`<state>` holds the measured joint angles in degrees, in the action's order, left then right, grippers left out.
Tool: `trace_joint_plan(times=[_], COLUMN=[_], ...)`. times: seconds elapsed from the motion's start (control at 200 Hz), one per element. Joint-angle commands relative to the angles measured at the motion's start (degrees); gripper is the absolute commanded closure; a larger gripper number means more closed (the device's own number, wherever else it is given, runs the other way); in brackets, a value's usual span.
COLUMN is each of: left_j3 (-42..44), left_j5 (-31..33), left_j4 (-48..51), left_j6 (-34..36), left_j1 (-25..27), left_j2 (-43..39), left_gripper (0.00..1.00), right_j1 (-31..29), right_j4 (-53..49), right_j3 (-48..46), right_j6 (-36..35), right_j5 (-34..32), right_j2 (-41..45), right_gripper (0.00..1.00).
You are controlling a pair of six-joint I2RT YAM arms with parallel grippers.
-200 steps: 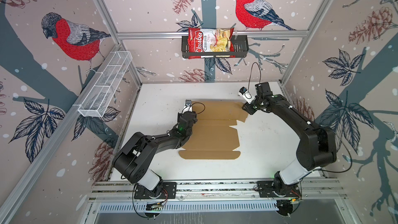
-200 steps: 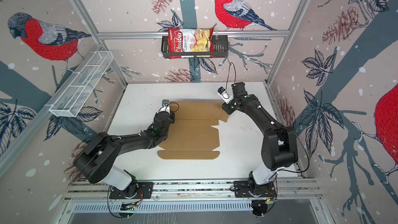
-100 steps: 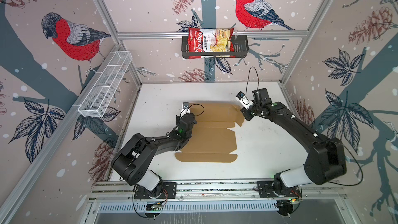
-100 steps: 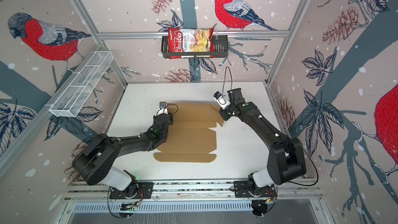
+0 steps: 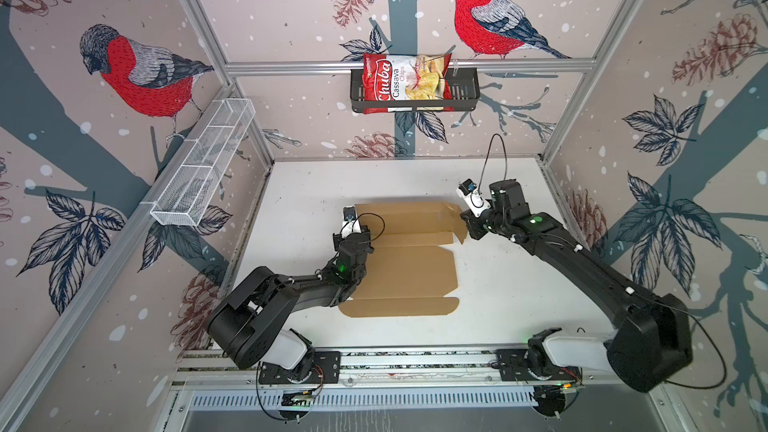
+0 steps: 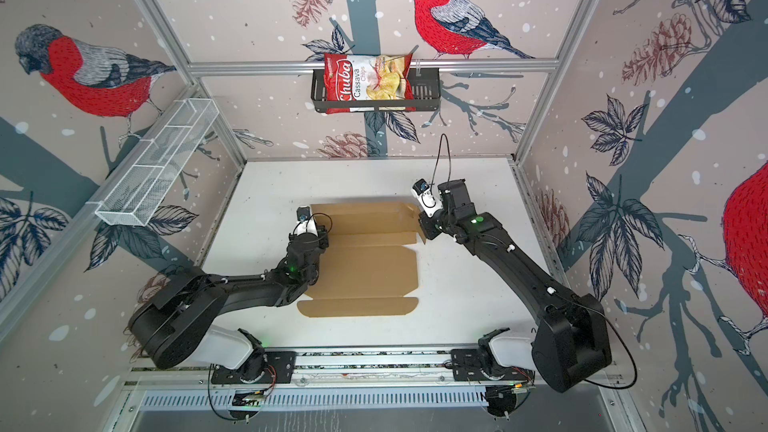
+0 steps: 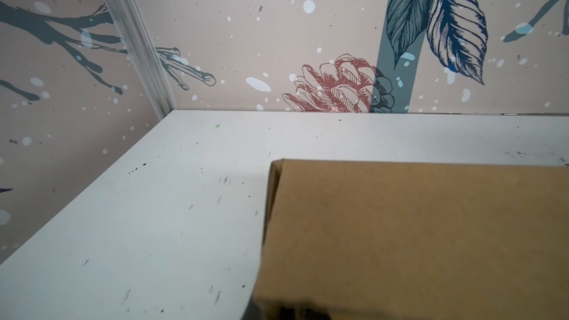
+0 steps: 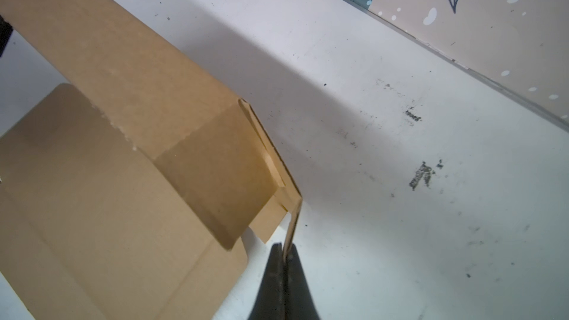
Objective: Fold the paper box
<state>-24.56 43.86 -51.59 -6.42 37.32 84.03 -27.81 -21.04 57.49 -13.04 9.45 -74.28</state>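
Left arm: stretched low from the near-left of the tabletop [image 5: 498, 292], wrist towards its centre.
Left end effector [image 5: 356, 235]: closed; cardboard hides the tips, so I cannot tell whether it grips.
Right arm: slants in from the tabletop's near-right.
Right end effector [image 8: 284, 252]: pinched shut on a thin flap edge.
Paper box [image 5: 407, 272]: mid-tabletop, an unfolded sheet. Its panels run side to side, the far panel is lifted, and a narrow flap points to the near edge.

Box [image 5: 409, 272]: brown die-cut cardboard, unfolded, middle of table [image 5: 511, 297]; near panels flat, far panel and far-right flap raised.
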Motion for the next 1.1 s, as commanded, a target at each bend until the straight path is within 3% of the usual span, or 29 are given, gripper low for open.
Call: trace_joint_plan(times=[0.0,0.255,0.395,0.685,0.926,1.096], left_j3=[0.46,2.21,3.19,3.95,3.64,3.33], left_j5=[-2.70,-2.13,-2.25,-2.92,-2.89,-3.54], left_j4=[-2.38,-1.15,-1.50,-3.11,-2.60,-1.66], left_j6=[2.31,1.94,1.81,0.72,-0.04,-0.57], left_j1=[1.07,1.35,1.91,3.06,3.24,3.20], left_j2=[0.12,-1.37,-1.86,-1.20,-0.18,0.75], left_gripper=[1.00,1.00,1.00,1.00,1.00,1.00], right_j1=[-2.67,-4.83,-0.50,0.09,3.87,1.67], right_j4=[5.82,7.24,11.27,19.67,18.81,20.17], right_j3=[-1.85,-6.94,-8.35,-7.68,-10.68,-11.52], right_j6=[4.16,5.93,11.02,19.68,18.21,17.28], right_j5=[4.43,3.59,12.54,23.87,21.11,19.38], right_j2=[0.92,4.06,4.69,6.84,5.44,4.02], right_gripper=[1.00,1.00,1.00,1.00,1.00,0.99])
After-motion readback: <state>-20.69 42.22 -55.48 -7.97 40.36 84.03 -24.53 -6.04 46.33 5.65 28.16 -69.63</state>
